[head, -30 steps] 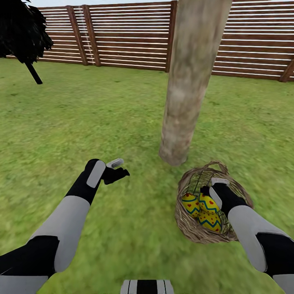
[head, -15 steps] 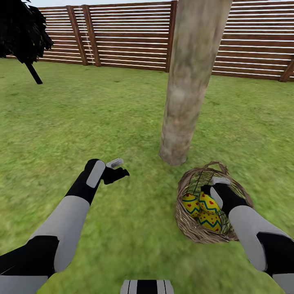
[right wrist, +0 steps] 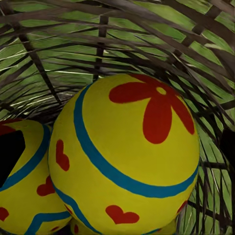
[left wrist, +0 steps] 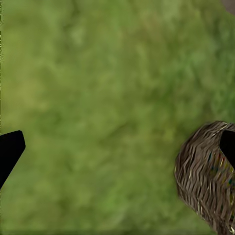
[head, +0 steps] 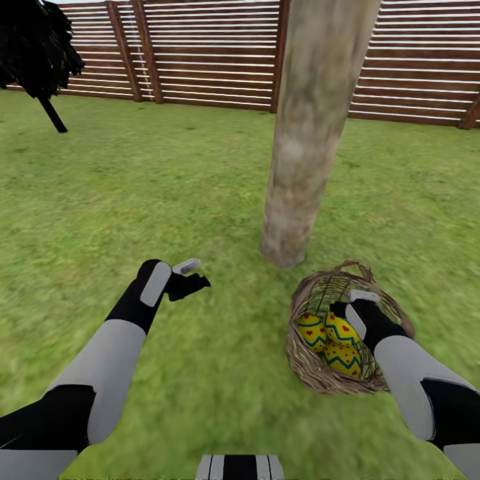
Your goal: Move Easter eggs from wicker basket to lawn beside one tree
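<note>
The wicker basket (head: 308,371) stands upright on the lawn (head: 133,193) just right of the tree (head: 300,147) trunk's base. Three yellow Easter eggs sit inside it: one (head: 311,331) at the left, one (head: 339,329) in the middle, one (head: 343,359) nearest me. My right gripper (head: 344,309) reaches into the basket, open. In the right wrist view the flower-painted egg (right wrist: 129,156) sits between its black fingers (right wrist: 10,156), with a second egg (right wrist: 24,196) beside it and twig wall (right wrist: 98,44) behind. My left gripper (head: 192,275) hovers open over bare grass, left of the trunk.
A brown slat fence (head: 213,60) closes the garden at the back. A black-foliaged conifer (head: 37,47) stands far left. The left wrist view looks down on grass (left wrist: 98,98) with the basket's side (left wrist: 203,171) at one edge. Open grass spreads all round the trunk.
The whole picture has shifted up a little, so the camera tilted. Both arms and the eggs stay almost where they were.
</note>
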